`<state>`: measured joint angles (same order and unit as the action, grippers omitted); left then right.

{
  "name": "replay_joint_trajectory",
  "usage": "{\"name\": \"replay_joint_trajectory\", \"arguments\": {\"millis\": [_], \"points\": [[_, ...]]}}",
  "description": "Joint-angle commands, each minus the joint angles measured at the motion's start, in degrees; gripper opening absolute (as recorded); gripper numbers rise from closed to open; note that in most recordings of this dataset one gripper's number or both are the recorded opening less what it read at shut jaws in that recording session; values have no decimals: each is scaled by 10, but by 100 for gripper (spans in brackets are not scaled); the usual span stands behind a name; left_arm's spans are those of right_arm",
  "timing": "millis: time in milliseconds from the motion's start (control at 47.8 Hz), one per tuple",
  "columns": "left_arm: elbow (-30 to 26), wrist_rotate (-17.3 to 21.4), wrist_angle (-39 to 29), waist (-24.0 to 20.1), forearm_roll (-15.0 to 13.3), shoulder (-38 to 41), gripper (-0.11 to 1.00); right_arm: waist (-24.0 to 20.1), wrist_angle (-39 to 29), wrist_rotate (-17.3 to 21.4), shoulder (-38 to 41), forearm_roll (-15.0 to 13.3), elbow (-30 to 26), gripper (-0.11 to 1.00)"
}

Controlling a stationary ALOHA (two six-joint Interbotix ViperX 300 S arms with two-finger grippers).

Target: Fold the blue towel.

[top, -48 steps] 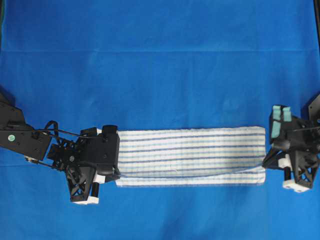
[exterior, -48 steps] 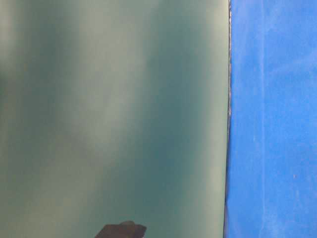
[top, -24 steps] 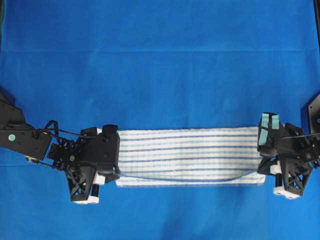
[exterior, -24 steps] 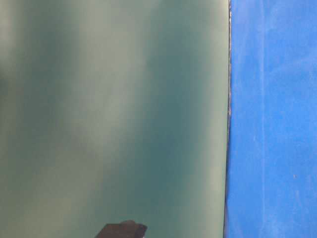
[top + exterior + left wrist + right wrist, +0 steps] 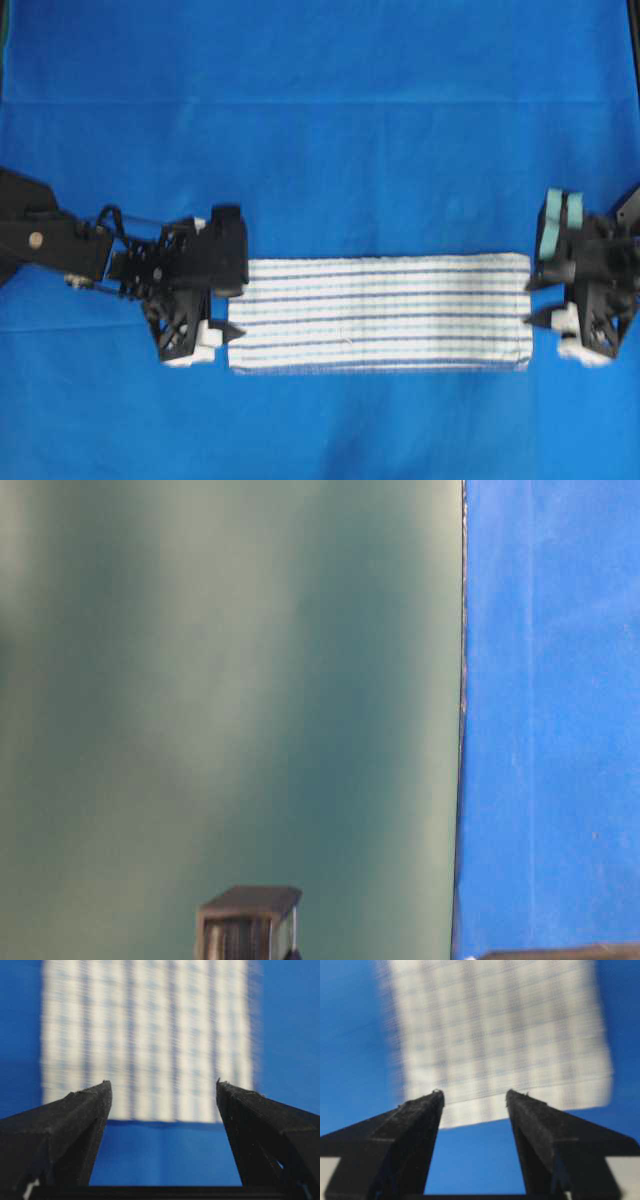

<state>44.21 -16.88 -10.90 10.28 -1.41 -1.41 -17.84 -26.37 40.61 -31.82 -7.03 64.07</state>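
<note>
White woven cloth with thin dark blue and pale teal stripes — the blue towel (image 5: 380, 312) — is seen lying flat on the bench, in the lower middle of the overhead view, as a long narrow rectangle running left to right. It rests on the large plain bright-blue cloth (image 5: 320, 130) that covers the whole bench.

Left gripper (image 5: 233, 312) is placed at the towel's left short edge. In the left wrist view its black fingers (image 5: 75, 1120) are spread wide, nothing is held between them, and the tips reach past the towel's near edge (image 5: 145, 1035). That view is motion-blurred.

Right gripper (image 5: 532, 302) is placed just off the towel's right short edge, with its pale teal pads (image 5: 561, 222) turned up toward the far side. In the right wrist view its black fingers (image 5: 415, 1130) are parted and nothing is gripped; the tips are lined up at the towel's near edge (image 5: 500, 1040), and contact cannot be told — the towel is blurred there too.

Table-level view: mostly a blurred dark green surface (image 5: 230, 680), with blue cloth at the right and a dark boxy part (image 5: 248, 925) at the bottom edge; the towel is not shown there.
</note>
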Motion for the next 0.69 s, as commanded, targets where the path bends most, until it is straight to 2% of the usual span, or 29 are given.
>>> {"name": "replay_joint_trajectory", "arguments": {"millis": [0,126,230,398,586,670], "points": [[-6,11,2,-22,3,-15,76,50,-11,0,-17,-36,-1,59],[-4,38,2,-41,3,-15,76,104,-17,-1,-15,-69,4,58],[-3,54,2,-49,3,-15,76,129,-17,-1,0,-73,11,59],[5,55,8,-61,3,-5,76,134,0,-1,32,-72,18,59],[14,55,44,-68,3,22,76,134,39,0,87,-70,25,59],[14,53,51,-68,2,33,76,134,53,0,109,-62,22,59]]}}
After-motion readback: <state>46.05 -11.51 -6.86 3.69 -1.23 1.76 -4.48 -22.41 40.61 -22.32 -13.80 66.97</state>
